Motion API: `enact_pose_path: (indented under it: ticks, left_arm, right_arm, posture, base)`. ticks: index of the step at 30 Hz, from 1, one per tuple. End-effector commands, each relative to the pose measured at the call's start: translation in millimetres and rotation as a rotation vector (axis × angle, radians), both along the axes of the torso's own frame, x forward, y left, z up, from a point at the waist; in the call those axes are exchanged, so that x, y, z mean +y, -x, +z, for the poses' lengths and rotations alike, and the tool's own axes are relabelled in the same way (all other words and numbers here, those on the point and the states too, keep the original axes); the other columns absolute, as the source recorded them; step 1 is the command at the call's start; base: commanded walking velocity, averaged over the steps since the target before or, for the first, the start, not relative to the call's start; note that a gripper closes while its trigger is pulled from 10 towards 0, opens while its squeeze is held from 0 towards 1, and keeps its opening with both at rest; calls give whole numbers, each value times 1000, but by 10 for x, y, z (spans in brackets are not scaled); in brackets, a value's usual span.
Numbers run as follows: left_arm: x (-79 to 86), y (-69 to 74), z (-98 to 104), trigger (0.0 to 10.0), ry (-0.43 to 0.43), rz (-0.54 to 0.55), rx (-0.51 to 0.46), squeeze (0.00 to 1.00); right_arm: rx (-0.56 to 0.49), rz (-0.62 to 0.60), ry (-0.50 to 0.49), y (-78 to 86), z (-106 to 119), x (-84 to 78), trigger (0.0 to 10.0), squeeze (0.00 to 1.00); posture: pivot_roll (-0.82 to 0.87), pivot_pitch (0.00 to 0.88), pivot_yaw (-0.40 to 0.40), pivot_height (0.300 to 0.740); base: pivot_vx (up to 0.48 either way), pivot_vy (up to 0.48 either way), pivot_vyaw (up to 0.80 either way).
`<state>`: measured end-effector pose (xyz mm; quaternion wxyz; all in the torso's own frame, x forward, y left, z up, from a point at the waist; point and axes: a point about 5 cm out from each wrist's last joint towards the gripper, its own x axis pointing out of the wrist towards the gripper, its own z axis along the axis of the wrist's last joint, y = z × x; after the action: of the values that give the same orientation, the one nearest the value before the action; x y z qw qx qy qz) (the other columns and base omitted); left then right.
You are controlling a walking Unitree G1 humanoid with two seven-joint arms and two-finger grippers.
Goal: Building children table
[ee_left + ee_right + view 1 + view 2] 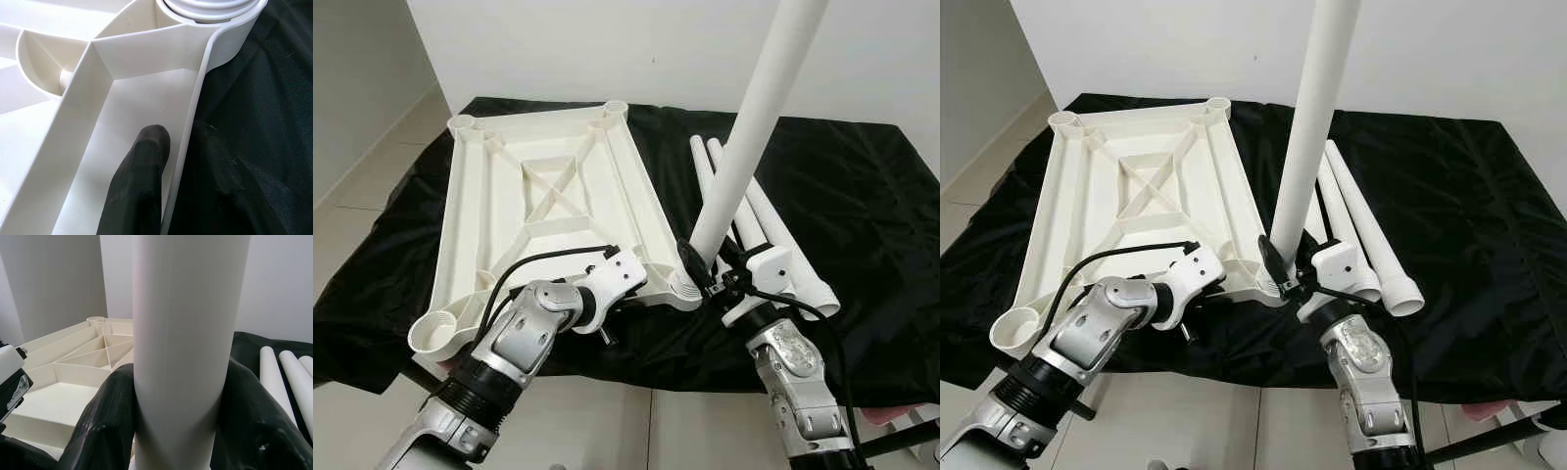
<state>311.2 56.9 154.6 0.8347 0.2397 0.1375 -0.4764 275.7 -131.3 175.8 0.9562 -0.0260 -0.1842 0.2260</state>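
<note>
Leg-fitting is under way: right gripper [710, 274] clamps upright leg [744, 147] in tabletop [548, 196] corner socket [683, 286]; left gripper [161, 161] pinches the tabletop rim. Next: twist the leg home.

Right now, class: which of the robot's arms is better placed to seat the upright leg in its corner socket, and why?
The right. Its gripper already clamps the white leg upright at the tabletop's near corner socket. The left gripper grips the tabletop's rim, likely steadying it.

Silver arms, black cables, white wrists
</note>
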Motion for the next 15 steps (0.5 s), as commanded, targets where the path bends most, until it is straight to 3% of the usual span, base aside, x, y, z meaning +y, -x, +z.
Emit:
enact_pose_path:
  ticks: [1, 15]
  left_arm:
    - [-77, 19, 107, 10000, 25, -39, -37, 0]
    - [-83, 23, 106, 10000, 25, -43, -37, 0]
  right_arm:
    - [88, 36, 12, 46, -170, 127, 10000, 0]
    - [57, -41, -33, 114, -74, 190, 10000, 0]
  posture:
    - [-105, 126, 38, 740]
    - [-106, 121, 38, 740]
  base:
    - [0, 0, 0]
    - [0, 0, 0]
